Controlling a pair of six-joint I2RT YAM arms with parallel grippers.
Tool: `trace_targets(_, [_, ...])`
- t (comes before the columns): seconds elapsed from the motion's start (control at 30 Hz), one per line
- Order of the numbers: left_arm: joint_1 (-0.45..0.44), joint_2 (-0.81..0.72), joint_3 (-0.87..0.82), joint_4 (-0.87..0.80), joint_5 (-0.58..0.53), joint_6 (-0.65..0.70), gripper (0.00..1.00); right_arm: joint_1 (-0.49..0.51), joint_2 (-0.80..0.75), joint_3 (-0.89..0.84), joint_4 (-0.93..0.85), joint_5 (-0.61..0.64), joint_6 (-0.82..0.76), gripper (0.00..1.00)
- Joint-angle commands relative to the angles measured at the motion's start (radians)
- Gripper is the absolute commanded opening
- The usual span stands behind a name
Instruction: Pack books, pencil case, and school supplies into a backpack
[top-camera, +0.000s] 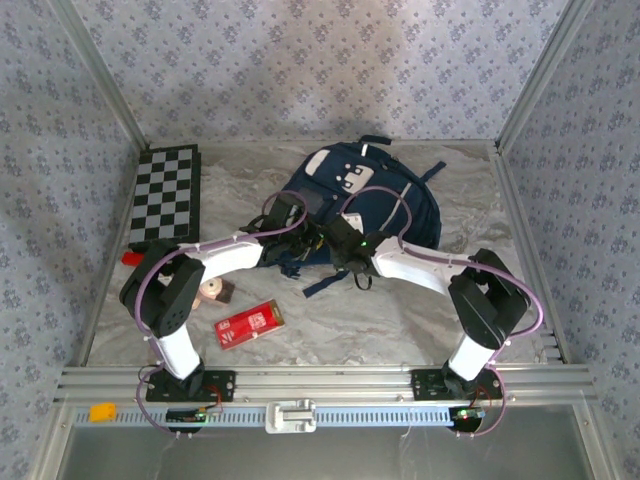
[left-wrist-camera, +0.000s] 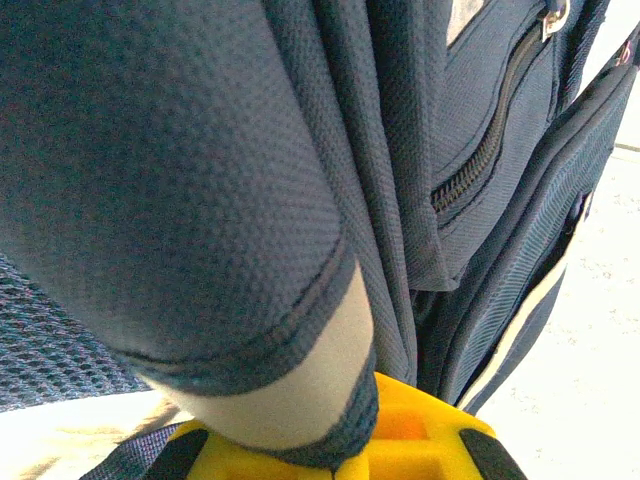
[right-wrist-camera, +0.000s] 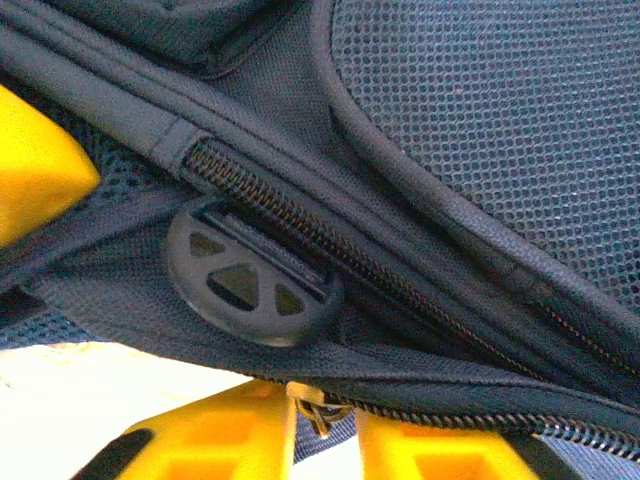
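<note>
Red pencil case (top-camera: 250, 323) lies apart from backpack (top-camera: 385, 205) — chequered board (top-camera: 165, 195) leftward.

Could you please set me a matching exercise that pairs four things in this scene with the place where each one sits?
Things:
1. backpack
2. pencil case
3. chequered board
4. round black buckle

Places:
A. far left corner of the table
B. right beside a zip on dark mesh fabric
C. middle of the table, towards the back
D. lying flat near the front edge, left of centre

Pairs: 1-C, 2-D, 3-A, 4-B
</note>
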Motion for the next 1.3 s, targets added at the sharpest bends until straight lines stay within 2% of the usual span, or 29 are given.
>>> trace_targets(0.0, [-0.005, -0.073, 0.050, 0.034, 0.046, 0.017, 0.00, 0.002, 0.008, 0.024, 0.058, 0.037, -0.038, 0.18])
trace_targets(0.13, [0.002, -0.076, 0.056, 0.003, 0.026, 0.043, 0.00, 0.005, -0.013, 0.029, -0.005, 0.067, -0.009, 0.08])
trace_targets(0.27, [0.045, -0.069, 0.080, -0.058, 0.013, 0.097, 0.00, 0.015, -0.073, -0.023, -0.056, 0.055, 0.023, 0.00])
trace_targets(0.43, [0.125, -0.044, 0.100, -0.071, 0.009, 0.153, 0.00, 0.020, -0.191, -0.124, -0.145, 0.044, 0.089, 0.00])
trace_targets(0.7, [0.244, 0.093, 0.244, -0.105, 0.074, 0.276, 0.00, -0.014, -0.381, -0.230, -0.289, -0.070, 0.088, 0.00])
trace_targets(0.83, [0.275, 0.205, 0.390, -0.175, 0.117, 0.416, 0.00, -0.022, -0.384, -0.209, -0.251, -0.166, -0.002, 0.00])
trace_targets(0.97, [0.291, 0.260, 0.410, -0.057, 0.232, 0.410, 0.00, -0.019, -0.307, -0.150, -0.138, -0.266, -0.019, 0.00])
trace_targets(1.1, [0.296, 0.208, 0.382, -0.094, 0.242, 0.460, 0.15, -0.022, -0.243, -0.104, -0.089, -0.249, -0.006, 0.00])
trace_targets(1.27, [0.296, 0.084, 0.258, -0.158, 0.230, 0.476, 0.39, -0.028, -0.239, -0.130, -0.063, -0.260, 0.018, 0.00])
